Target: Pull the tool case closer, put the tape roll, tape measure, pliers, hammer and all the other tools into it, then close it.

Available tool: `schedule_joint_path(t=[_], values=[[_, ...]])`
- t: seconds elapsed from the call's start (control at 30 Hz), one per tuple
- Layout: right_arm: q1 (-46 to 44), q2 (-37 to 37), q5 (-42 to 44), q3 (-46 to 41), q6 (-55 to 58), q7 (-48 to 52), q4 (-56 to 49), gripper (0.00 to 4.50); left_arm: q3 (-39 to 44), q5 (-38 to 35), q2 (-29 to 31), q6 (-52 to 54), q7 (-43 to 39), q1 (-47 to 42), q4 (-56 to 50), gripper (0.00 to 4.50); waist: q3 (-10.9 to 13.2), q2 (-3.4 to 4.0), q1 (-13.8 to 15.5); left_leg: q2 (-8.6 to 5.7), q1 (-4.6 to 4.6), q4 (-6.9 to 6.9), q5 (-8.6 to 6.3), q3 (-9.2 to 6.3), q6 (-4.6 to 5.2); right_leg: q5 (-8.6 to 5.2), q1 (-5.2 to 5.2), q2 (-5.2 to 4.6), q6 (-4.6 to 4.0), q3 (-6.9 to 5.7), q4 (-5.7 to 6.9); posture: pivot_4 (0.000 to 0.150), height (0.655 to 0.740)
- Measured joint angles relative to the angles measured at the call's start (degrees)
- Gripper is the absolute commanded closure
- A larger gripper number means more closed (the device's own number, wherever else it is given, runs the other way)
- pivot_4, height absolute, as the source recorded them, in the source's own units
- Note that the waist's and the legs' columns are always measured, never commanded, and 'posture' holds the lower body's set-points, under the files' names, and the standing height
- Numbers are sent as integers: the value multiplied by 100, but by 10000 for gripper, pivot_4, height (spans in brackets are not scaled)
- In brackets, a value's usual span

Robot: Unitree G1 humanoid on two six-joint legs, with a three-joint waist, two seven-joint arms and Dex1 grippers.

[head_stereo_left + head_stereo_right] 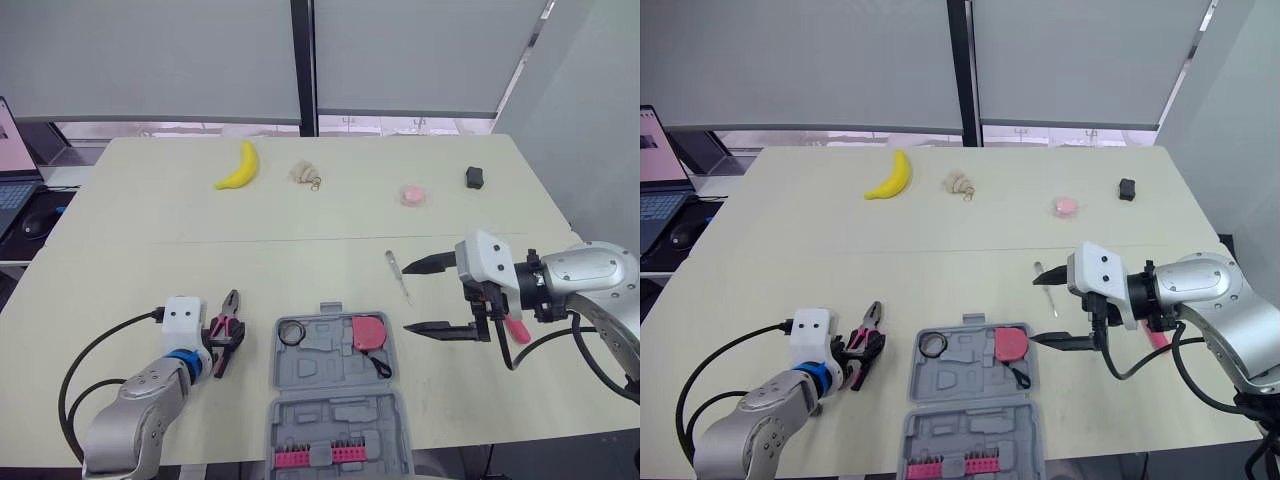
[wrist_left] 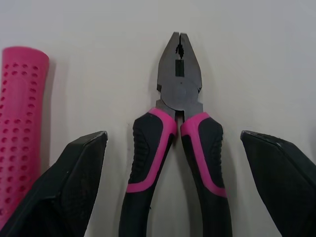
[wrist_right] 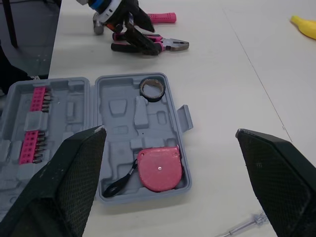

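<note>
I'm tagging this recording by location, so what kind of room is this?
Probably an office or lab: drawn roller blinds, a laptop off to the side, and a large pale table.

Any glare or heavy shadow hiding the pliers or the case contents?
Left wrist view: pliers evenly lit, a faint shadow beside the handles, no glare. Right wrist view: tool case interior evenly lit, tape roll and tape measure plain. Left eye view: table evenly lit, no glare.

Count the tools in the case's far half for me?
2: the tape roll in its far left corner, and the pink tape measure toward its right. Nothing there looks hidden.
</note>
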Motion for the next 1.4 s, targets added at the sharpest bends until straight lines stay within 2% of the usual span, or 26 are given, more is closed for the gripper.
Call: schedule_joint_path(t=[0.23,0.33,0.5,0.7,0.93,1.1,1.2,1.4], values=[[2,3,-2,15,7,-14,-99,214,-242,223,152,149,-50,-205,126,0,-3,5,7,0,3,0,0,-1,-1,0,1,-1,0,0,2,1500,7274],[20,3,-3,14,7,-34,-117,0,-316,246,169,265,-47,-138,10,6000,-3,5,7,-1,3,0,0,1,-1,0,2,-4,0,2,1,1500,7274],[42,3,-26,14,7,-80,-145,0,-312,245,153,409,-31,-58,-122,20692,-7,12,-3,-1,7,-2,0,3,-1,0,3,-4,0,3,1,1500,7274],[44,3,-77,15,-1,-122,-145,0,-206,234,78,402,-27,-55,-136,20833,-9,16,-11,0,9,-3,0,5,-1,0,3,-2,0,5,1,1500,7274],[178,4,-103,-3,0,-242,-158,0,-79,254,243,-379,-345,-248,-36,20833,0,3,8,2,-3,-3,9,1,-15,3,-3,-1,-5,-10,1,1500,7274],[415,-3,-91,-277,46,-422,-286,0,-379,398,1317,-1248,-1372,-785,-172,20834,4,0,49,0,-10,-5,10,3,-19,3,-7,-7,-5,-6,-7,1500,7274],[753,-26,-20,-547,184,-624,-526,0,-1145,451,1902,-1808,-2461,-1517,-175,20835,5,1,134,-7,-16,-6,10,18,-20,5,-5,-10,-1,-10,-22,1500,7274],[1770,-242,88,-1296,535,-998,-1243,0,-2502,492,2196,-2458,-4395,-3031,460,20835,6,3,153,-2,-24,-10,9,33,-19,7,-6,4,3,-9,-44,1500,7274]])
